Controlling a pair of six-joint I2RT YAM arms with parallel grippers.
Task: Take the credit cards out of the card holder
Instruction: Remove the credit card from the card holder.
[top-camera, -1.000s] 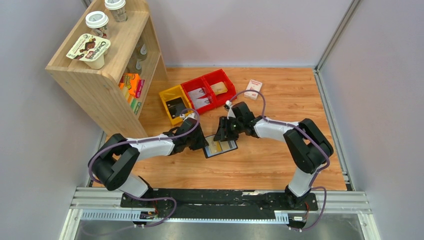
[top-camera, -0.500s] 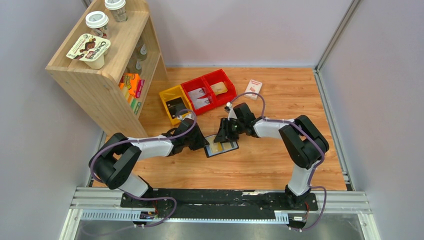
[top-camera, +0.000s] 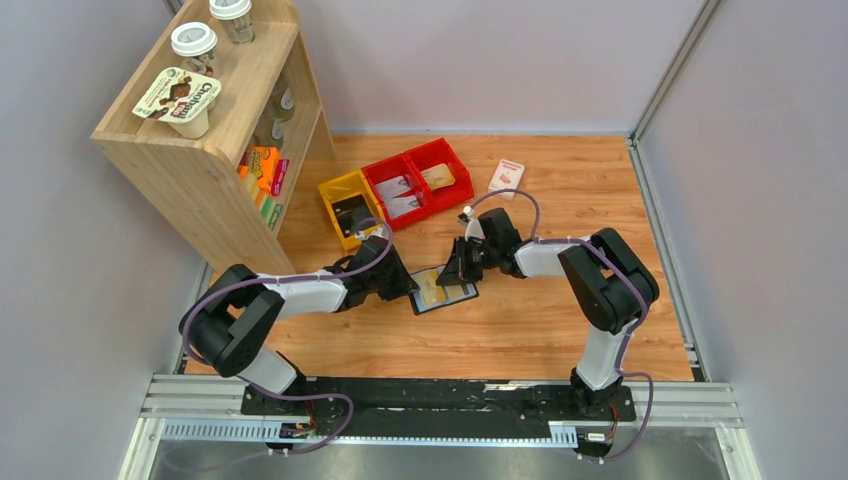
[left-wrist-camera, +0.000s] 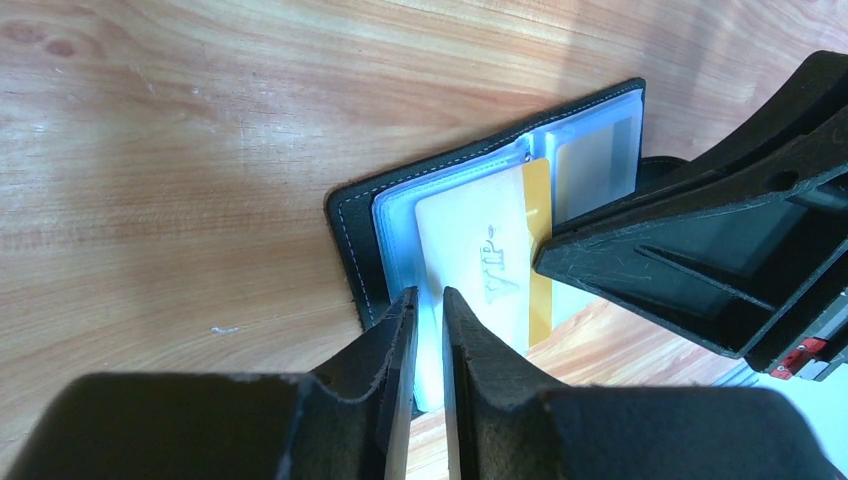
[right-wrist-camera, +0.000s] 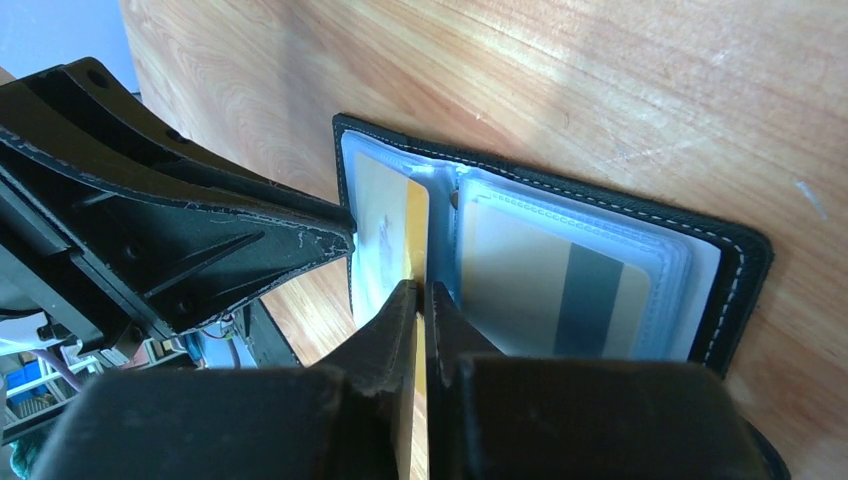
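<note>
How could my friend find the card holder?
On the wooden table, look in the middle where the left gripper and right gripper meet. The card holder lies open there, flat and black with tan cards showing, unlike the red bins and yellow bin behind it.

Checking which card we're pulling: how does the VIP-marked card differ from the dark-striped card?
The VIP card shows lettering and a golden edge; the striped card shows a dark band. The VIP card's golden edge sits between the right fingers; the striped card is untouched. The striped card lies fully behind its clear sleeve; the VIP card's golden edge looks bare. Both are tan and lie flat in the open card holder.
</note>
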